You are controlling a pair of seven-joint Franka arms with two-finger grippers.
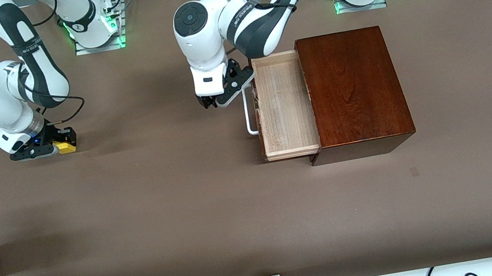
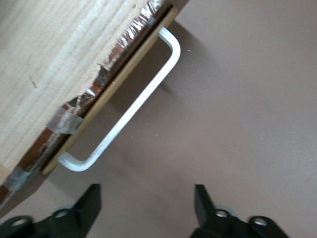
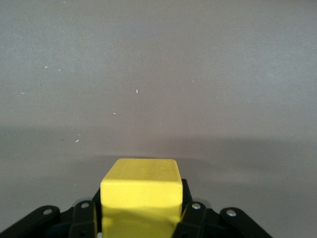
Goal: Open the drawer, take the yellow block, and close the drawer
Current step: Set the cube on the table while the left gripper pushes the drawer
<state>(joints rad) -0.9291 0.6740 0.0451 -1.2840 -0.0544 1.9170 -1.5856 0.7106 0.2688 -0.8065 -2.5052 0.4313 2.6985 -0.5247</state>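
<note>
Pincer of the right arm [image 1: 66, 146] is clamped on the yellow block [image 1: 67, 146], holding it low over the bare brown worktop [image 1: 179, 220] toward the right arm's end, well apart from the wooden box [image 1: 353, 89]. In the right wrist view the yellow block [image 3: 140, 196] sits squarely between the two black fingers [image 3: 190, 218], its top face and one side face showing, with only plain worktop ahead of it.

The left pincer [image 1: 215, 103] hangs over the worktop just beside the drawer's white handle [image 1: 249, 112], not touching it. Its fingers [image 2: 88, 206] stand apart with nothing between them, and in the left wrist view the handle [image 2: 133, 106] lies clear of both fingertips.

The drawer [image 1: 283, 106] is pulled out of the glossy dark box toward the right arm's end of the worktop. Its pale wood tray shows no contents. The drawer front [image 2: 106, 89], seen edge-on in the left wrist view, carries strips of worn tape along its top edge.
</note>
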